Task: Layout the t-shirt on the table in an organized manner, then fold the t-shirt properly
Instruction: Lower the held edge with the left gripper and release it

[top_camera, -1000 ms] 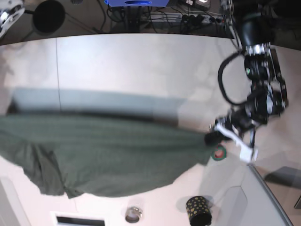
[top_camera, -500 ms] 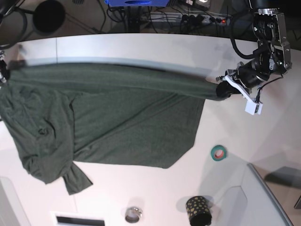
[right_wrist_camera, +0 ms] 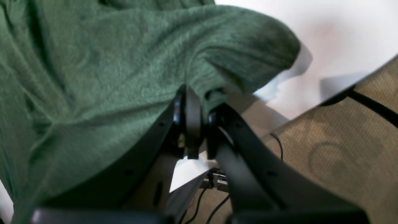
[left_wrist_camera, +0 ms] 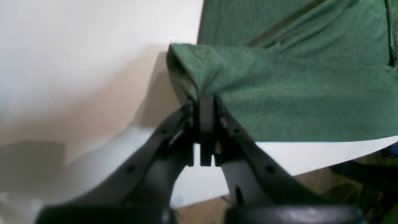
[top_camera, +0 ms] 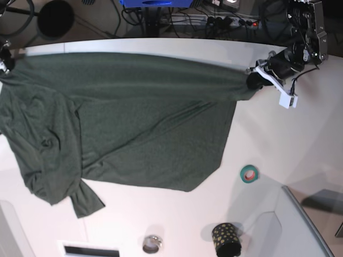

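Both grippers, left gripper (top_camera: 251, 80) and right gripper (right_wrist_camera: 199, 93), pinch the t-shirt (top_camera: 123, 123) edge along the top of the frame; soft, limp cloth sags onto the table (top_camera: 278, 139), so I hold the corners

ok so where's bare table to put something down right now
Bare table lies right of the t-shirt, above the tape roll. The front edge is crowded: dotted cup, metal ring, grey bin.
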Robot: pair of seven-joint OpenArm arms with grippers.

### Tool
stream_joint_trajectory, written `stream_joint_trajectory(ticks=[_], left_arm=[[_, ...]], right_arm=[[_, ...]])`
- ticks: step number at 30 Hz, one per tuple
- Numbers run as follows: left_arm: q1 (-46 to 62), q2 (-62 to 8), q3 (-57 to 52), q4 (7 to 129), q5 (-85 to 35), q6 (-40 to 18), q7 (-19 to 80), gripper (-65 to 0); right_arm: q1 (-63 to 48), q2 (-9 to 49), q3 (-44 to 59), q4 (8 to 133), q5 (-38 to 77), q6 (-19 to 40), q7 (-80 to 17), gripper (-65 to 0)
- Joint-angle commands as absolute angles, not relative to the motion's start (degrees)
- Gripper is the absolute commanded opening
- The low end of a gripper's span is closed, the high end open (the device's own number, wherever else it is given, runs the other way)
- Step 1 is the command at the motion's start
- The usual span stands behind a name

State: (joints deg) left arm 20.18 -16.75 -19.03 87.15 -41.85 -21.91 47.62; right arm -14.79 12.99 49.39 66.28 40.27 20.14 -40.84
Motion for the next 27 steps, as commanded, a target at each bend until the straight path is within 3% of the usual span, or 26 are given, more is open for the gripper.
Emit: stream_joint_trajectory(ticks=[1, 27], left_arm=[[20.4, -17.9, -19.5, 88.0, -42.2, -22.0, 45.8, -65.0], [27.9, -17.6, -19.6, 92.0, -42.2, -21.7, 45.6, -65.0]], right_arm=[[-15.0, 14.5, 49.7, 67.1, 41.0, 20.4, -39.3, -64.7], [-15.5, 14.5, 49.6, 67.3, 40.9, 20.3, -39.7, -64.7]])
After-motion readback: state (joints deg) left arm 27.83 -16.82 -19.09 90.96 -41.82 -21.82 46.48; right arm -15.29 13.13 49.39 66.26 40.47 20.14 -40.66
